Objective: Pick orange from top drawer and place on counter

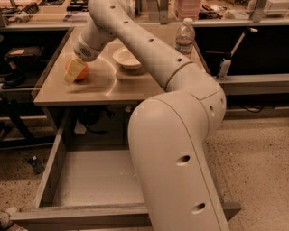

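The orange sits at the left of the beige counter, touching its surface. My gripper reaches down from the right and is open around it. One yellowish foam pad lies against the near side of the fruit; the other finger is hidden behind it. The top drawer stands pulled out below the counter, its grey floor bare and its thick front board nearest the camera. My arm's large white link covers the drawer's right part.
A white bowl stands on the counter just right of the gripper. A water bottle stands at the counter's back right. A cluttered workbench runs behind. Speckled floor lies to the right.
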Tool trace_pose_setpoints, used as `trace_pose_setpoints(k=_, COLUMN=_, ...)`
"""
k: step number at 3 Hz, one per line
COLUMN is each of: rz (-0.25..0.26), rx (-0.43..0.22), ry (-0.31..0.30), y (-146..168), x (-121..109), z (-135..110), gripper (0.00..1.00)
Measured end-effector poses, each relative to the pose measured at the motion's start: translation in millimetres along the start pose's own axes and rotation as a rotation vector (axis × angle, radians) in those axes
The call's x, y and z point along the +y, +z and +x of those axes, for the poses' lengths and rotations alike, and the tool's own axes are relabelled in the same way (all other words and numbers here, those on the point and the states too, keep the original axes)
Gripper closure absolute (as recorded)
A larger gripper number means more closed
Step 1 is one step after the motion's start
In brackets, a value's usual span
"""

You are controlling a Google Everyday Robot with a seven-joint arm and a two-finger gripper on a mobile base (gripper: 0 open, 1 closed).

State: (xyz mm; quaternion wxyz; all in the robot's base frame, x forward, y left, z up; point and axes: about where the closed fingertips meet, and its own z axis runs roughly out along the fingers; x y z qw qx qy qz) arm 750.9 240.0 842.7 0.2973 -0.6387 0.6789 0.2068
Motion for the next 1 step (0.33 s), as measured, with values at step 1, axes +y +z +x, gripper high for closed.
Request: trace_pose_setpoints(k=1, rz=0.0, rx=0.0, ry=0.0, y=0.0, x=0.0, z=0.0, gripper=0.0)
